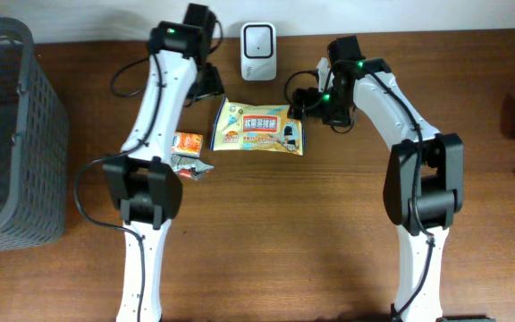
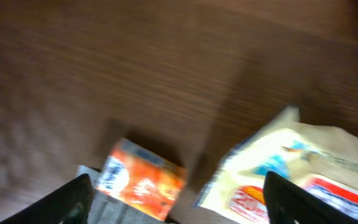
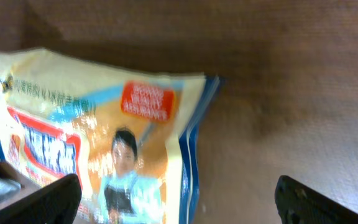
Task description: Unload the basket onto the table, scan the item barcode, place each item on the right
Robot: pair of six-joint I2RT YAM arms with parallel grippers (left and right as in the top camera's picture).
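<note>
Snack pouch (image 1: 259, 130), flat glossy plastic, lies on the grained wooden table (image 1: 329, 224); left hand (image 2: 179, 200) and right hand (image 3: 180, 202) both spread.

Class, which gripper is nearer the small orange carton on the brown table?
Left. The left gripper hangs just behind the small orange carton; the right gripper sits across the yellow snack packet, by its right corner.
</note>
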